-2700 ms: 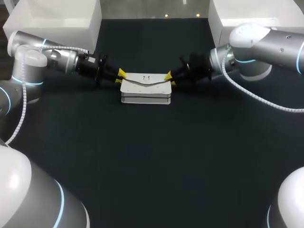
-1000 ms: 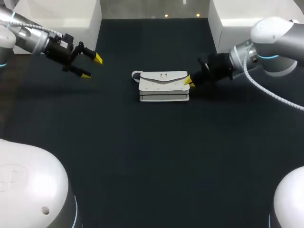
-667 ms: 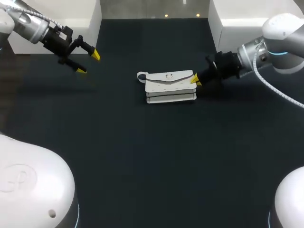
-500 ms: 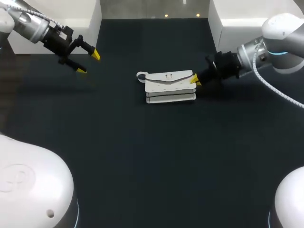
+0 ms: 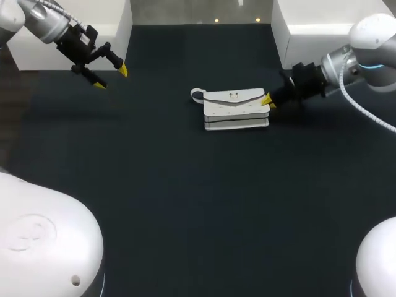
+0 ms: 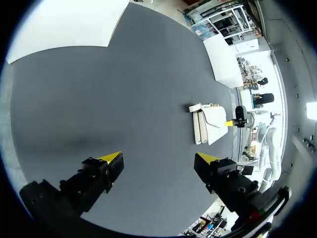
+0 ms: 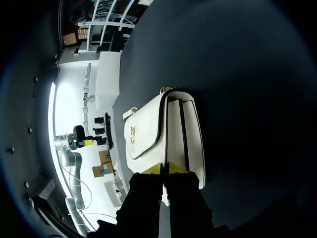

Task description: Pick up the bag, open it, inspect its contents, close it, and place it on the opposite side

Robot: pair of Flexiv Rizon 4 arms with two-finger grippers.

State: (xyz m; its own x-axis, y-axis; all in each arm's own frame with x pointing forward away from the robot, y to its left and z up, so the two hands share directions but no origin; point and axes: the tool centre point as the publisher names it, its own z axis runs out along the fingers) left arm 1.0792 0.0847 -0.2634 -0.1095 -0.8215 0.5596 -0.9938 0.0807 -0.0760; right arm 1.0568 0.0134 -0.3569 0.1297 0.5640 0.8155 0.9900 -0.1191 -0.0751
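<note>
Bag [image 7: 148, 134] end between right jaws

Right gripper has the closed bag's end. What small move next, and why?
Probably move the bag farther toward the right arm's side: the right gripper pinches its end, yet it lies barely past centre, and the left gripper is open.

The bag [image 5: 236, 110] is small and white, with a thin dark line along its edges. Its flap is folded down shut, and a little gold clasp [image 5: 234, 95] sits in the middle of it. A small white loop [image 5: 197, 94] sticks out of one end. At the other end the right gripper [image 5: 267, 101] pinches the bag. It sits on the dark table [image 5: 185, 198], toward the far side and a bit right of the middle.
</note>
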